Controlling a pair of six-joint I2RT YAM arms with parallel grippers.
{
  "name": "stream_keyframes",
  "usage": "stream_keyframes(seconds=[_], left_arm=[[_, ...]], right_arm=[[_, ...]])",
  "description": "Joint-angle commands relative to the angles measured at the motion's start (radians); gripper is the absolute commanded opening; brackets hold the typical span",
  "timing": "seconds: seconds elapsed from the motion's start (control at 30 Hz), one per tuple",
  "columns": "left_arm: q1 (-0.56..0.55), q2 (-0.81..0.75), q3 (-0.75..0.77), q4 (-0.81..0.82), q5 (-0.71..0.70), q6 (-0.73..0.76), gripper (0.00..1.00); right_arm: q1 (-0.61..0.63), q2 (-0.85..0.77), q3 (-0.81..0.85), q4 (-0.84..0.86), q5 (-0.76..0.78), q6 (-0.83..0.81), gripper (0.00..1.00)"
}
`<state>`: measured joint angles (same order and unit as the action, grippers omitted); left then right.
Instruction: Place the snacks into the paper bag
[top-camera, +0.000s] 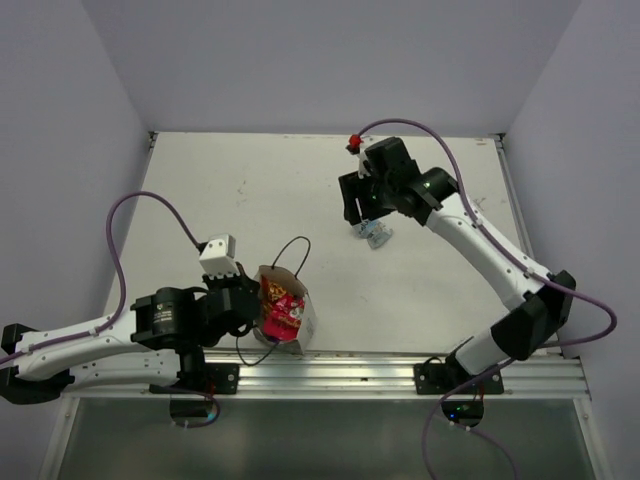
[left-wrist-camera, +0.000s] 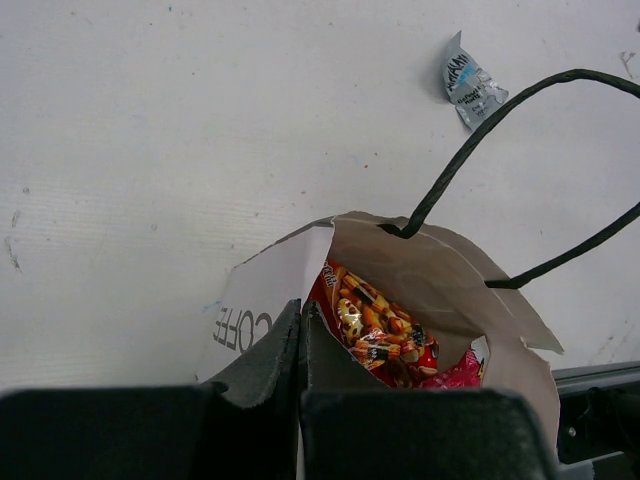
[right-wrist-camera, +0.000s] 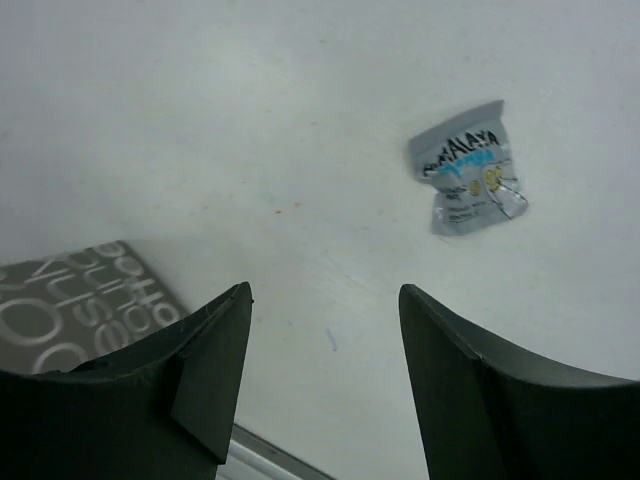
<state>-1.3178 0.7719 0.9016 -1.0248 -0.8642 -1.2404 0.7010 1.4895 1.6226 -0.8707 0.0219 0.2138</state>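
From where I stand, the whole move turns on the right arm. One snack lies loose on the desk (top-camera: 250, 190), the small silvery-blue packet (right-wrist-camera: 467, 170). It rests flat, a little crumpled, just ahead of the right gripper (right-wrist-camera: 325, 295) and off to the right of the gap between its fingers, not touching either. That gripper hangs over the desk with its jaws spread wide and nothing between them.

The packet's longer side runs roughly forward and away from the gripper, tilted slightly. My guess is the jaws would close across its narrower width once the gripper shifts right and forward and drops over it.

The right arm is plainly the nearer one. The left gripper (left-wrist-camera: 302, 310) is well apart from the packet, down at the near edge of the desk, its fingers pinched tight on the near wall of the paper bag (left-wrist-camera: 440, 290), apparently keeping the mouth open. The bag stands upright, cord handles looping outward. Inside I can make out the red packet with colourful print (left-wrist-camera: 375, 330) and a large pink-red one beside it; anything deeper is hidden.
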Motion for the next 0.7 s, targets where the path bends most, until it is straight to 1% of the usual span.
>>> stream_keyframes(seconds=[0.0, 0.13, 0.23, 0.43, 0.67], left_arm=[[-0.004, -0.003, 0.011, 0.046, -0.029, -0.004, 0.0], [-0.004, 0.001, 0.016, 0.045, -0.024, -0.004, 0.0], [-0.004, 0.006, 0.025, 0.034, -0.021, -0.004, 0.0], [-0.004, 0.004, 0.034, -0.004, -0.016, -0.031, 0.0], [-0.004, -0.006, 0.045, -0.053, -0.01, -0.053, 0.0]], right_arm=[[-0.109, 0.09, -0.073, 0.123, -0.019, -0.053, 0.65], [-0.199, 0.211, -0.119, 0.229, -0.065, -0.054, 0.65], [-0.239, 0.31, -0.124, 0.26, -0.089, -0.056, 0.65], [-0.259, 0.426, -0.15, 0.302, -0.07, -0.082, 0.65], [-0.296, 0.511, -0.135, 0.312, -0.054, -0.093, 0.64]])
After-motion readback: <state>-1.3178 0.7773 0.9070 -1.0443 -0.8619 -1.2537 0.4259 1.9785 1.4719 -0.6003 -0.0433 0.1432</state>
